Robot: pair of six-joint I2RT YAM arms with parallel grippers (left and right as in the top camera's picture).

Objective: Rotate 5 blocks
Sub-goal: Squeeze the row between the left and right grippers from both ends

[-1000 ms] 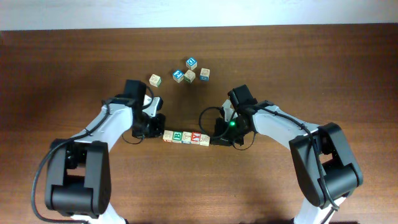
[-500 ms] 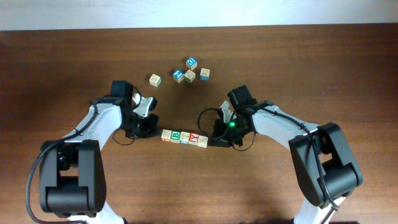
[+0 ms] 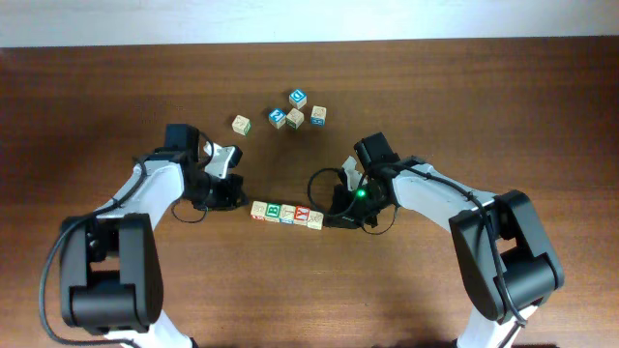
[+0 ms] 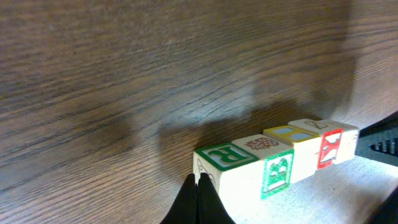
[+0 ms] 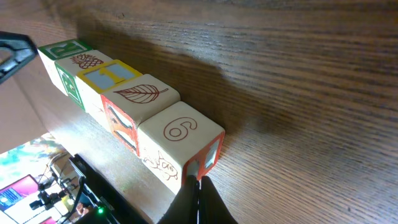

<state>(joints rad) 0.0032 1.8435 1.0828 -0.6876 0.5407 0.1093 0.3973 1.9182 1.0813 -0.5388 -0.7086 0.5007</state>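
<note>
overhead first: the left gripper point(image 3: 239, 200) has backed off. a second ago it was pressed against the left end of the row of five blocks point(image 3: 287, 213), half a second ago it was already sliding away, and now it sits just beside that end with a sliver of table point(image 3: 435, 87) showing between. its fingers are pinched shut on nothing. the right gripper point(image 3: 335, 217) hasn't budged over that second, parked at the row's right end, fingers also closed and empty. the row lies mid-table between the two arms, on a slight slant. it looks shifted a little left and a touch more tilted than before, but that's small and hard to be sure of. the loose cubes point(image 3: 295, 118) up top haven't moved.

left wrist now: closed fingertips point(image 4: 199, 194) low in frame, right at the near corner of the green-lettered end block. whether they touch it or just clear it, i can't tell. the row point(image 4: 273, 163) runs off to the right, faces flush.

right wrist: shut tips point(image 5: 198, 198) right up against the end face of the "6" block, the row point(image 5: 124, 102) stretching away.

my read: the squeeze is released on one side, so the turn looks barely begun.
</note>
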